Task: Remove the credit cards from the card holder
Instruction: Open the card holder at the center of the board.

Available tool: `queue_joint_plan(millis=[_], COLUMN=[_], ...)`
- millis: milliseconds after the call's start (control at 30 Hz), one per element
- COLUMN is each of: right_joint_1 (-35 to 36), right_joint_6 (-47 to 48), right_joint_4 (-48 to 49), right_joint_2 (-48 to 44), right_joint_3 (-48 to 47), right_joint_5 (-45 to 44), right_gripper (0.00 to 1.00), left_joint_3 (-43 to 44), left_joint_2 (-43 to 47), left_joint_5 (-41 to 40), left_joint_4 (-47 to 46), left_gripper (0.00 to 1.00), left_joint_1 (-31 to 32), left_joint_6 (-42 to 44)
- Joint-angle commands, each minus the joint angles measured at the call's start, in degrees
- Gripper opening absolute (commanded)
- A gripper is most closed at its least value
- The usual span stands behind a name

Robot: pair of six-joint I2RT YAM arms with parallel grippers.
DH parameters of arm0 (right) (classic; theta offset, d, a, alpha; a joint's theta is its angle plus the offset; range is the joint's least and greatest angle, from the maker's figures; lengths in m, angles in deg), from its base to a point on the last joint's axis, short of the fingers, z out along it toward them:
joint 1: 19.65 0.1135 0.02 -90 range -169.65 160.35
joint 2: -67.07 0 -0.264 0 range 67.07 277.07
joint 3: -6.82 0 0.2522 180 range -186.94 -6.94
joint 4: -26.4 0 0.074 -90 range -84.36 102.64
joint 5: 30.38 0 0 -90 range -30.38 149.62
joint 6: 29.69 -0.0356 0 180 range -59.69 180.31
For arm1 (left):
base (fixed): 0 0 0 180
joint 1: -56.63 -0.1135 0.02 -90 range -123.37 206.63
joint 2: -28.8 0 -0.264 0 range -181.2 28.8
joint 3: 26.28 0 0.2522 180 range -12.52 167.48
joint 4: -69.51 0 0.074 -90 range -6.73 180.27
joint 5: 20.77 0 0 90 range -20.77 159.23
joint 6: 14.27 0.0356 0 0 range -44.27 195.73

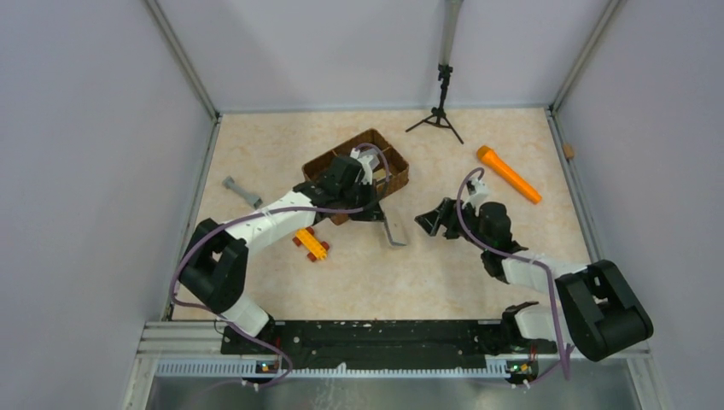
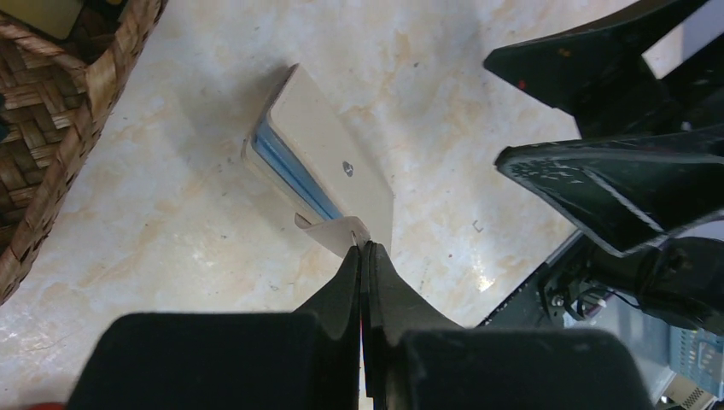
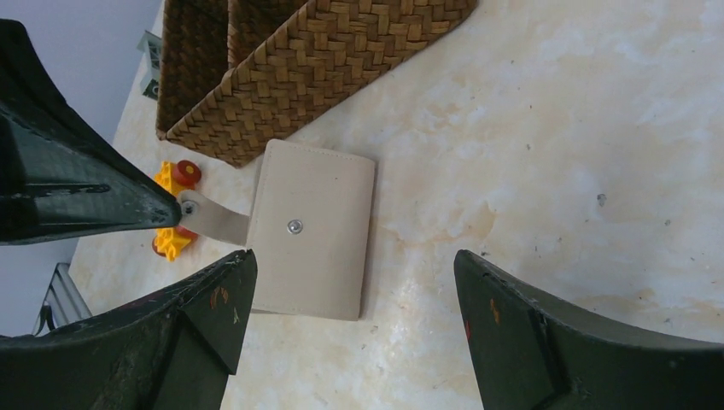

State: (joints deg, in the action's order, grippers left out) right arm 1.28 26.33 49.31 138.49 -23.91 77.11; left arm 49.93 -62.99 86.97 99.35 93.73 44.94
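Card holder [image 3: 312, 231]: flat, squarish, cream-beige, stitched round the edge, a small metal stud [image 3: 294, 226] near the middle of the upper face. A short strap tab [image 3: 213, 220] of the same cream stuck out from one side. It hung above the marbled table [image 1: 384, 282], just beside the near corner of the wicker tray [image 1: 359, 166], between the two claws.

Left gripper [image 2: 363, 248]: fingers pressed together with no gap, pinching the end of the tab.
Right gripper [image 3: 352, 256]: spread wide and holding nothing, with one dark finger on either side of the holder. It was not touching the holder.

Differences by view:
- Left wrist view alone showed the holder's edge, with a pale blue lining [image 2: 290, 171] between the cream covers. It also showed the right claw's fingers [image 2: 598, 188] close by.
- Right wrist view showed the whole upper face, the woven side of the tray, and a yellow toy [image 3: 171, 175] with red wheels beyond the tab. The blue lining was hidden from there.
- Top view gave the layout only, and the holder was a small pale shape [image 1: 394, 231]. It also showed an orange stick-like object [image 1: 508, 174] well off to the right, a grey piece [image 1: 242, 191] to the left and a small black tripod [image 1: 440, 111] at the far wall.
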Motion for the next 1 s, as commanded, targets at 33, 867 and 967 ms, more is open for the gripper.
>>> queue_joint_plan(millis=[33,867,967], right_joint_1=[1.0,1.5,1.5], right_joint_6=[1.7,1.6,1.5], right_joint_4=[2.0,0.5,-0.1], right_joint_2=[0.9,5.4,6.1], right_joint_3=[-2.7,-5.2,-5.5], right_joint_5=[1.1,3.6,3.9], right_gripper=[0.87,0.80,0.80], left_joint_3=[0.1,-0.4,-1.6], left_joint_2=[4.4,4.7,4.8], left_joint_5=[3.4,1.9,-0.2], left_joint_4=[-3.6,0.2,0.9], left_gripper=[0.00,0.00,0.00], left_joint_1=[-0.2,-0.2,-0.1], left_joint_6=[-1.0,0.5,1.0])
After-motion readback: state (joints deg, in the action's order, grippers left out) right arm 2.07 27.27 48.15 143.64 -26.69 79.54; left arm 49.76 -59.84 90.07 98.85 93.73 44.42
